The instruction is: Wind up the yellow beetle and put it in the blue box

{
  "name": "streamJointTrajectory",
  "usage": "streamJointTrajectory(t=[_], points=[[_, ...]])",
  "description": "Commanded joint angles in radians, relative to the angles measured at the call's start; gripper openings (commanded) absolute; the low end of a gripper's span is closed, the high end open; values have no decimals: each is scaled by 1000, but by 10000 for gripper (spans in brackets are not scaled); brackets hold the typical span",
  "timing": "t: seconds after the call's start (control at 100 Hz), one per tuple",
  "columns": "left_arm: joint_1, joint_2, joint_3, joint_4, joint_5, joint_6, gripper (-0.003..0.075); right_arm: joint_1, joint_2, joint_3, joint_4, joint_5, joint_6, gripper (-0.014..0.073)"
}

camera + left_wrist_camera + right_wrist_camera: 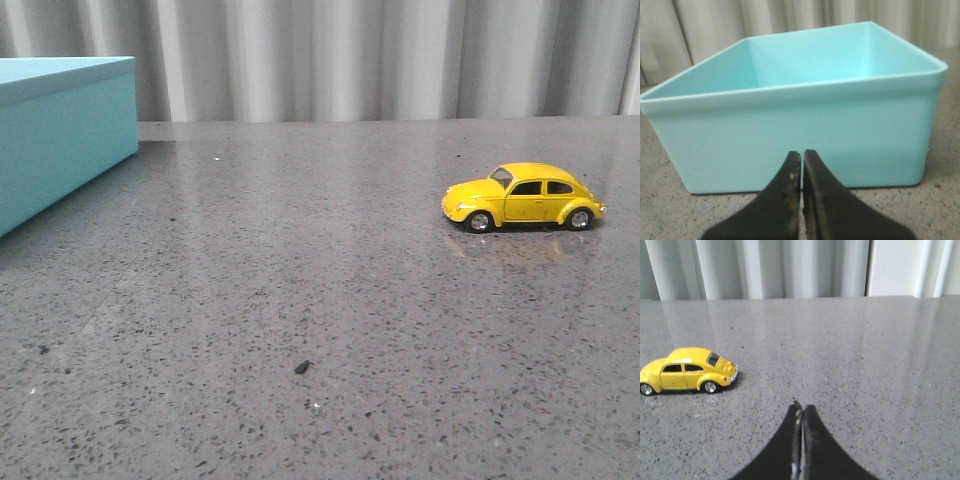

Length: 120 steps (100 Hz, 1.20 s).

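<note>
Spreading across every view, the grey speckled stone-look table (300,290) carries a faint sheen that mirrors what stands on it, with a backdrop of pale pleated curtain (350,60) behind. At the table's far left sits the blue box (60,130), a large turquoise rectangle with flat matte walls; the left wrist view shows it open-topped, smooth inside, with rounded corners and a slightly flared rim. The left gripper (802,160) hangs just in front of the box's near wall, its black tapered fingers pressed together on nothing. The right gripper (801,412) is likewise closed and empty, low over bare table. Well apart from the box, on the right side of the table, the yellow beetle (523,196) stands on all four wheels, side-on to the front camera, nose toward the box, untouched: a small glossy toy of rounded curves, dark windows and silver hubs. In the right wrist view it lies off to one side of the fingers, not ahead of them. The step in hand appears to be reaching for the car; the right gripper would do well to open first, swing over the roof and close across the flat doors, since the slick curved shell could squirt free
</note>
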Motion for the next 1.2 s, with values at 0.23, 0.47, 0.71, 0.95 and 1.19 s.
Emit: streamJointTrajectory(t=[0.23,0.47,0.71,0.95,1.19], points=[[-1,-29,25,-15,-203,-2,-21,-5,-19,22,1,-126,0,-61],[-1,-29,23,-179,-275,-11,-21,-5,-15,-9,1,-42,0,-61],[-1,-17,-36,-265,-240,-11,-21,-5,78,-113,1,54,0,-61],[-1,81,-205,-263,-92,-11,-21,-5,283,-327,9,237,0,-61],[-1,214,-299,-252,-143,0,-21,-5,492,-509,-3,359,0,-61]])
